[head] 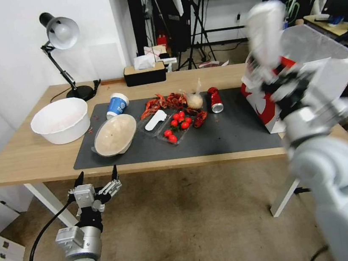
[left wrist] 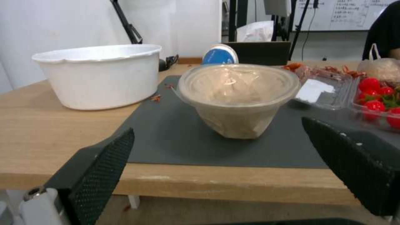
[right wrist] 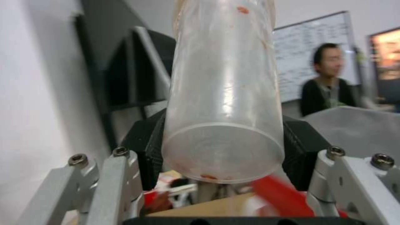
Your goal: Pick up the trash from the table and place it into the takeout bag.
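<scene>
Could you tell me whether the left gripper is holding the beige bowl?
No, the open left gripper sits short of the table edge, apart from the beige bowl.

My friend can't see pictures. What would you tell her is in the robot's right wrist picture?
The right gripper is shut on a clear plastic cup, held upright with its round bottom facing the camera. Behind it are the white top edge of the takeout bag, a whiteboard and a person.

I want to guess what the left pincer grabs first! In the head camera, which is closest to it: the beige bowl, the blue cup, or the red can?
From the left pincer:
1. Beige bowl, at the mat's near left.
2. Blue cup, behind the bowl.
3. Red can, far to the right.
</scene>
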Controlling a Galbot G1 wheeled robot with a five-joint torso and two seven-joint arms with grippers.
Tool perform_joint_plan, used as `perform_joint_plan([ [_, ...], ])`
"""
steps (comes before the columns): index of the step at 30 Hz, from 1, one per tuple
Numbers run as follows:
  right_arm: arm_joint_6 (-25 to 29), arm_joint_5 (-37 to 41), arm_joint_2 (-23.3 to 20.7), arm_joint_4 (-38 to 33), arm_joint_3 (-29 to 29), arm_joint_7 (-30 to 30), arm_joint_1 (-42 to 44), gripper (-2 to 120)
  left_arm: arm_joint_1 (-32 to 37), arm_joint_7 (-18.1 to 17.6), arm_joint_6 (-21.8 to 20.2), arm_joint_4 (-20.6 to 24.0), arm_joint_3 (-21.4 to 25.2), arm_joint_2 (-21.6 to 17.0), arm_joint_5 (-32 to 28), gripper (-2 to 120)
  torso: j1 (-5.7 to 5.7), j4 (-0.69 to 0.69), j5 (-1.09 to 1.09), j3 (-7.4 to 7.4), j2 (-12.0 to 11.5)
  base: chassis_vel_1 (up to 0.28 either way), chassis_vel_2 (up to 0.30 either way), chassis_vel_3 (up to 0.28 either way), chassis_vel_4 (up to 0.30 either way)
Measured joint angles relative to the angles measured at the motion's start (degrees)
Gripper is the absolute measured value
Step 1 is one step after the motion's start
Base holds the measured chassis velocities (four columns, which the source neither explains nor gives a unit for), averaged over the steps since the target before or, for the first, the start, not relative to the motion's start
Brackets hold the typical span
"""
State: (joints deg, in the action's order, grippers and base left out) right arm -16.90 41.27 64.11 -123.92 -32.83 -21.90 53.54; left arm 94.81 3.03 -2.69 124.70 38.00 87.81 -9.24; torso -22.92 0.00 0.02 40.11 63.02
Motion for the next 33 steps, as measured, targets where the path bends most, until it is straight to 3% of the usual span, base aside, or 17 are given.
perform_joint_plan([
  [6, -6.62, 7.22, -2.95, 7.32, 0.52, -11.15, -7.81, 54, 0.42, 0.02, 0.62, 0.23, 0.24, 0.32, 0.4, 100, 0.0, -0.01, 0.0, 0.0, 0.0, 0.0, 0.0, 0.0, 0.0],
  [11, -10.92, 12.69, -2.83, 12.24, 2.27, -19.87, -13.13, 54, 0.66, 0.02, 1.26, 0.26, 0.59, 0.39, 0.58, 100, -0.01, 0.01, -0.01, 0.0, -0.01, 0.0, 0.0, 0.0, 0.0],
  [15, -12.42, 14.86, -2.23, 13.83, 2.56, -23.36, -14.85, 54, 0.77, 0.02, 1.47, 0.23, 0.76, 0.45, 0.58, 100, 0.0, 0.0, -0.02, 0.0, -0.01, 0.0, 0.0, 0.0, 0.0],
  [19, -12.8, 15.67, -2.16, 13.86, 2.56, -24.03, -15.02, 62, 0.76, 0.02, 1.52, 0.09, 0.85, 0.49, 0.58, 100, 0.0, -0.01, -0.02, -0.01, -0.01, 0.0, 0.0, 0.0, 0.0],
  [28, -13.37, 16.71, -2.48, 12.0, 1.94, -24.07, -14.84, 97, 0.43, 0.0, 1.53, -0.53, 0.74, 0.61, 0.59, 100, 0.0, -0.01, -0.01, 0.0, 0.0, 0.0, 0.0, 0.0, 0.0],
  [30, -13.1, 16.77, -2.5, 11.89, 1.93, -23.86, -14.84, 98, 0.43, 0.0, 1.53, -0.55, 0.73, 0.61, 0.59, 100, 0.0, -0.01, -0.01, 0.0, 0.0, 0.0, 0.0, 0.0, 0.0],
  [33, -6.07, 19.76, -2.65, 8.85, 1.5, -16.95, -14.34, 100, 0.4, -0.01, 1.53, -0.7, 0.73, 0.58, 0.59, 100, 0.0, 0.0, -0.03, 0.0, 0.0, 0.0, 0.0, 0.0, 0.0],
])
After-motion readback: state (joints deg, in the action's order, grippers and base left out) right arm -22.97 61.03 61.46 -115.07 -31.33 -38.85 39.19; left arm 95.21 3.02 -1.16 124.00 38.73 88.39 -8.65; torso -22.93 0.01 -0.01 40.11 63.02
